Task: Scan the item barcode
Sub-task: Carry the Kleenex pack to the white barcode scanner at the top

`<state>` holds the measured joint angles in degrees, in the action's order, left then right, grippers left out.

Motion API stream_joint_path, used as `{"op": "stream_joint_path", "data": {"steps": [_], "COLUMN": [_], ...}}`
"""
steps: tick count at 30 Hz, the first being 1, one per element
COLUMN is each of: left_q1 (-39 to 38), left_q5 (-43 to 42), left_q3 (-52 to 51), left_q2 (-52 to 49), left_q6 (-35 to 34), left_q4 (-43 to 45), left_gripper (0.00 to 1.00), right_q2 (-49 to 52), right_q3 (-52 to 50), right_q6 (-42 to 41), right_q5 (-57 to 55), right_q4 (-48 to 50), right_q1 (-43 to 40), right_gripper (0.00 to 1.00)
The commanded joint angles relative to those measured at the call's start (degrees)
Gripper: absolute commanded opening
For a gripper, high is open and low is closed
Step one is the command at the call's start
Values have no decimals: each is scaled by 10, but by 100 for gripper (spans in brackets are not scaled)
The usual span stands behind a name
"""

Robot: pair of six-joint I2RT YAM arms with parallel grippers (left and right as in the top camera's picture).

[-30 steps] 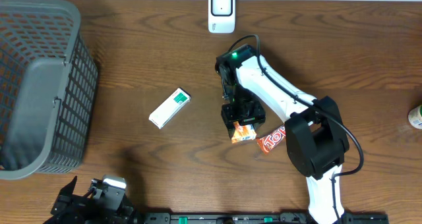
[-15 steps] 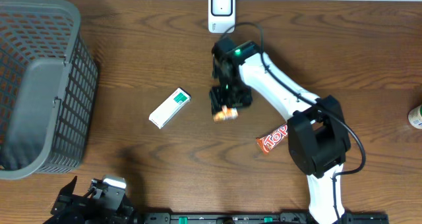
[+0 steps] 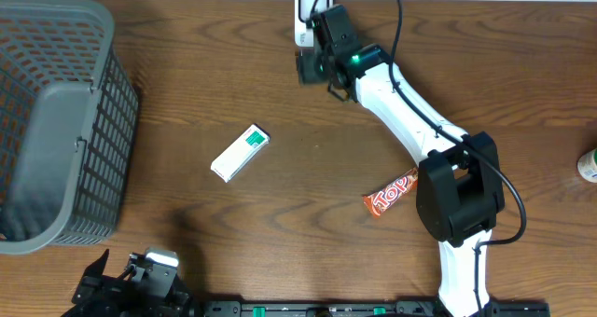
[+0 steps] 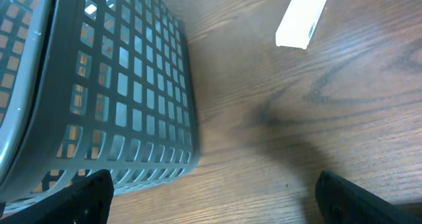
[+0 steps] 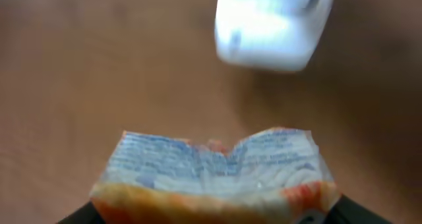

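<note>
Two arms show in the overhead view. The right gripper [image 3: 312,65] sits directly in front of the white barcode scanner [image 3: 308,2] and partly covers it; what lies between its jaws cannot be made out from above. A white-and-green carton [image 3: 241,152] lies well below-left of the scanner, a red candy bar [image 3: 390,193] well below-right, and a grey mesh basket [image 3: 56,121] far to the left.

Left wrist view: the left gripper [image 4: 211,201] is spread wide and empty over the wooden table [image 4: 316,118]. The basket wall fills the left side; the carton lies at the top edge.

Right wrist view: the jaws are closed on an orange snack packet [image 5: 214,174], gripped at its lower edge, with the blue-white printed face showing. The scanner, blurred, stands just beyond the packet, apart from it
</note>
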<state>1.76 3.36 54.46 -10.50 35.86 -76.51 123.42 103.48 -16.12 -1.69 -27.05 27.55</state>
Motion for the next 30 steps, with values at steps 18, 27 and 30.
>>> {"op": "stream_joint_path", "data": {"steps": [18, 27, 30], "left_q1": [-2, -2, -2], "left_q5": [3, 3, 3], "left_q3": [2, 2, 2], "left_q2": [1, 1, 1], "left_q6": [1, 1, 1], "left_q4": [0, 0, 0], "left_gripper": [98, 98, 98], "right_q2": [139, 216, 234], "right_q3": [21, 142, 174], "right_q6": [-1, -4, -4], "right_q5": [-120, -113, -113], "right_q4": [413, 381, 350], "right_q1": [-40, -38, -37], "right_gripper": [62, 64, 64]}}
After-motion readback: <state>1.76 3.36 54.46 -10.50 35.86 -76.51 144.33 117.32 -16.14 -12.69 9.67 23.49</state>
